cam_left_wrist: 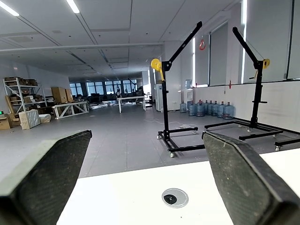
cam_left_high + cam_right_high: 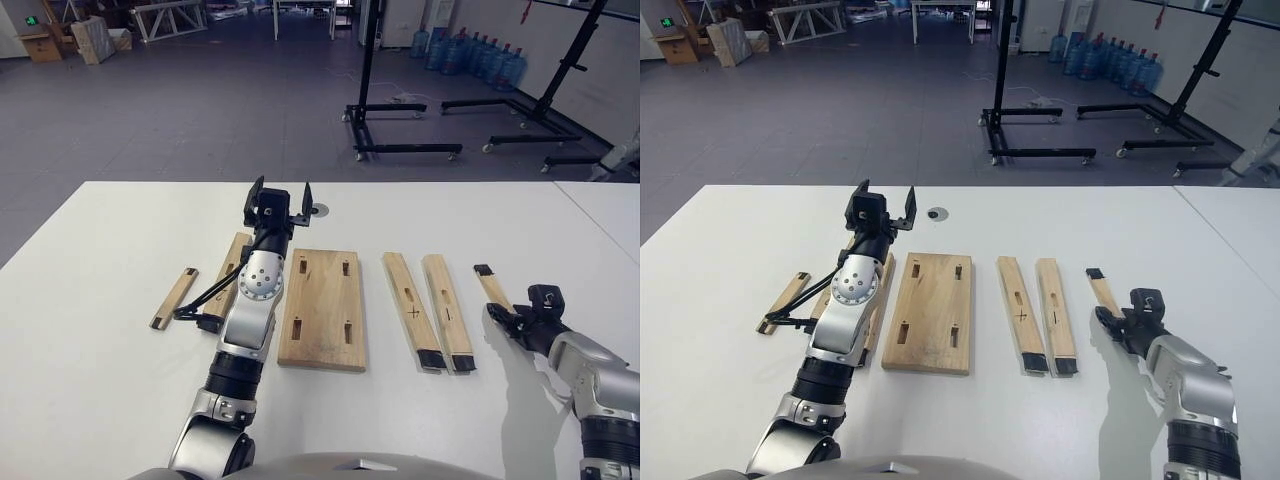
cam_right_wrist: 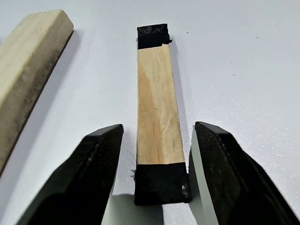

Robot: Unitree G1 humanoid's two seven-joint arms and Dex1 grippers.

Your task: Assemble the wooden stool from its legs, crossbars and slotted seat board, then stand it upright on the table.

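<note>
Stool unassembled: seat board [image 2: 322,308] flat, legs [image 2: 411,305] loose beside it (nothing joined). Right claw [image 3: 159,126] open astride crossbar [image 3: 158,108] right of board; left claw [image 2: 281,195] open, empty.

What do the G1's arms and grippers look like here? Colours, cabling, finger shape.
The left arm and right arm have silver-grey shells and black wrist sections. The left one has a round silver joint cap with small holes and a black cable looping beside it. The left gripper and right gripper are black, each with two wedge-shaped fingers, rough and matte.
</note>
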